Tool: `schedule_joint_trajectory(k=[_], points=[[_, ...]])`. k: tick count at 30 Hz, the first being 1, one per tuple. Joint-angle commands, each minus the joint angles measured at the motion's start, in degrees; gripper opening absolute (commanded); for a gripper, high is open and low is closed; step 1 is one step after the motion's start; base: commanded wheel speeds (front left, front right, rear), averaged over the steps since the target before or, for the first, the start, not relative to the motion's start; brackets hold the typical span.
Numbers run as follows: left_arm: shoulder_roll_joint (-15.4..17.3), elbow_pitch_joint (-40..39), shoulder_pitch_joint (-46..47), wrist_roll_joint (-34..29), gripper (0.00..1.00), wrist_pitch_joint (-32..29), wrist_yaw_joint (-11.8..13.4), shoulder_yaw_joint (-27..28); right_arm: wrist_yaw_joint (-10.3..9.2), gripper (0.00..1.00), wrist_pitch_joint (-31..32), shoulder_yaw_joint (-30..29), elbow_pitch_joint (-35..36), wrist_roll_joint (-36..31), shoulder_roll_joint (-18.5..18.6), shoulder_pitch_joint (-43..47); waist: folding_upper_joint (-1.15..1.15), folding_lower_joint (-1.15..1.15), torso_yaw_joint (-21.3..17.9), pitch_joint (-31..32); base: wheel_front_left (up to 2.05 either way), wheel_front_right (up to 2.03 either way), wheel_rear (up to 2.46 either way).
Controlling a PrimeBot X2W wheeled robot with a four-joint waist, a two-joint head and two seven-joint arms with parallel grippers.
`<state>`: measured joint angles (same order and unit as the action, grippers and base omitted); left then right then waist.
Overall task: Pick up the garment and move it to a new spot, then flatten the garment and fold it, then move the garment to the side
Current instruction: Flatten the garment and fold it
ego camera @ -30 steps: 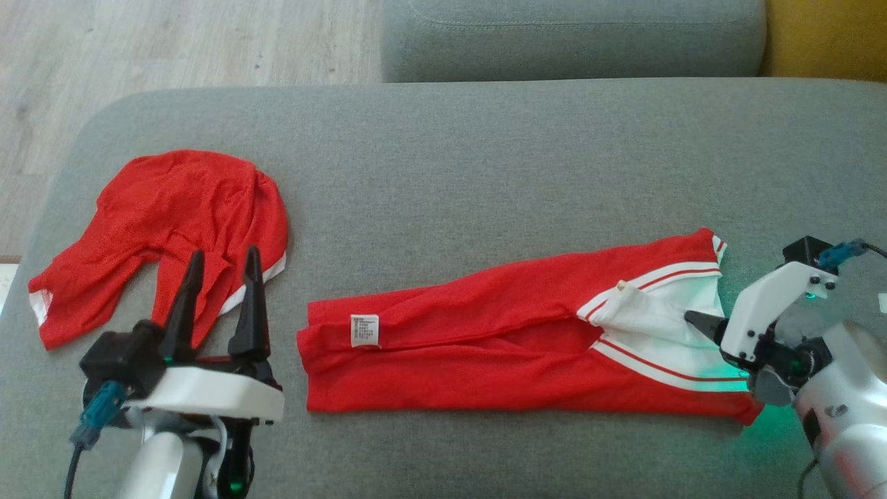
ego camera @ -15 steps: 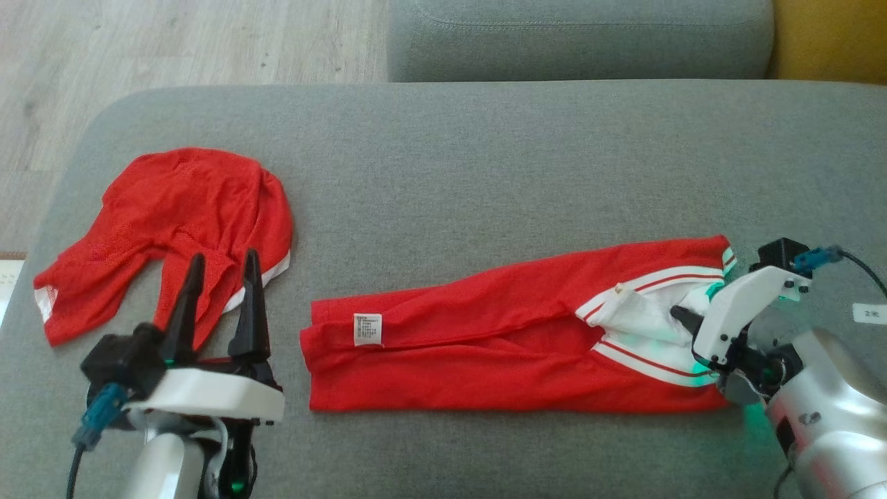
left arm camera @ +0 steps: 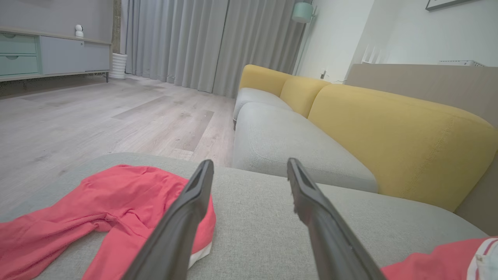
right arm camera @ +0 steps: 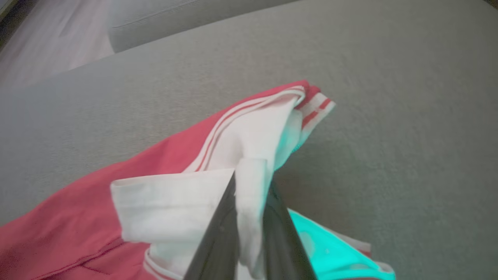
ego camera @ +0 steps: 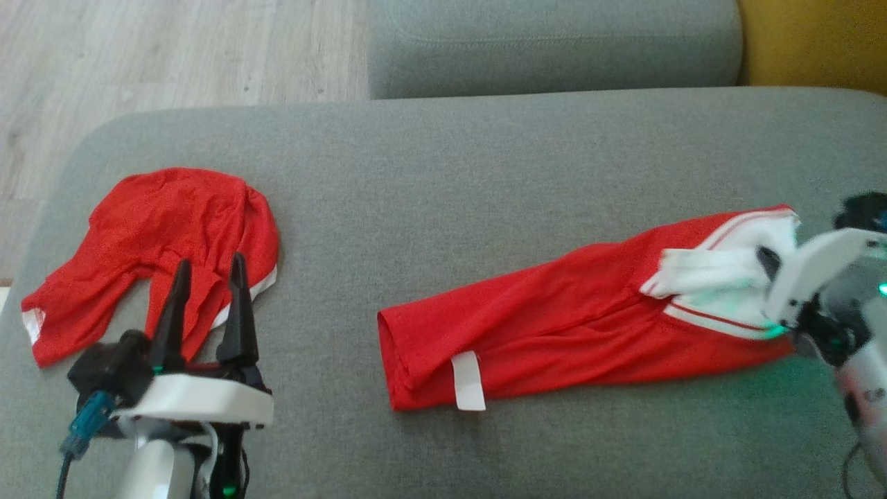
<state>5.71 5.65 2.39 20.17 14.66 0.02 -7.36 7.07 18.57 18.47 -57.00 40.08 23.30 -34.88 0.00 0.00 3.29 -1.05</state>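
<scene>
Fingers (right arm camera: 218, 241) of the right gripper (right arm camera: 251, 175) are pressed almost together, with a fold of white cloth pinched between them. That cloth is the white, red-striped end of the red garment (ego camera: 554, 326). In the head view the right gripper (ego camera: 764, 262) sits at the far right of the grey cushion (ego camera: 450, 194), and a green glow falls on the fabric just below it.

From that pinched end the garment stretches left as a long, narrow folded strip that slopes toward the near edge. Its red length lies on the cushion, and its left end is about midway across. A small white label (ego camera: 468, 380) shows near that left end. In the right wrist view the garment (right arm camera: 58, 233) runs off to the lower left, with its striped hem bunched just beyond the fingertips.

The left gripper (ego camera: 211, 267) holds nothing, and its 2 fingers are spread wide, pointing away from the robot. Its fingertips overlap the near edge of a second red garment (ego camera: 159, 229), which is crumpled on the left part of the cushion, well apart from the folded one. Whether they touch it I cannot tell. In the left wrist view the left gripper (left arm camera: 249, 163) frames bare cushion, with that crumpled garment (left arm camera: 116, 190) beside the left finger.

A wooden floor (ego camera: 173, 48) lies beyond the cushion.
</scene>
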Motion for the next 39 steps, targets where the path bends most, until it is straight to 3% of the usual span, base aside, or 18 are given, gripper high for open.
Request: schedule_joint_trajectory(k=[1, 8, 15, 25, 39], points=[[0.3, -1.6, 1.0, -0.5, 1.00, 0.3, 0.0, 2.7, 0.42, 0.00, -1.0, 1.6, 3.5, -0.7, 0.1, -2.4, 0.00, 0.00, -0.1, 0.6, 0.00, 0.00, 0.00], [-0.3, -0.7, -0.2, -0.8, 1.00, 0.3, -0.5, 3.5, 0.42, 0.00, -0.1, 6.9, 19.0, -3.6, -2.3, -0.7, 0.00, 0.00, 0.9, 2.2, 0.00, 0.00, 0.00], [-0.9, 0.0, 0.0, -1.0, 1.00, 0.3, -1.1, 3.1, 0.42, 0.00, 8.2, 9.5, 32.1, -5.9, -8.3, 4.6, 0.00, 0.00, 4.9, 2.0, 0.00, 0.00, 0.00], [-1.7, 1.4, 1.2, -1.1, 1.00, 0.3, -1.9, 2.7, 0.42, 0.00, 12.2, 9.2, 30.7, -8.2, -15.3, 6.7, 0.00, 0.00, 10.4, 0.5, 0.00, 0.00, 0.00], [-2.3, 2.3, 1.2, -1.5, 1.00, 0.3, -2.2, 3.3, 0.42, 0.00, 14.6, 12.6, 31.3, -7.4, -19.3, 8.5, 0.00, 0.00, 11.0, 1.0, 0.00, 0.00, 0.00]])
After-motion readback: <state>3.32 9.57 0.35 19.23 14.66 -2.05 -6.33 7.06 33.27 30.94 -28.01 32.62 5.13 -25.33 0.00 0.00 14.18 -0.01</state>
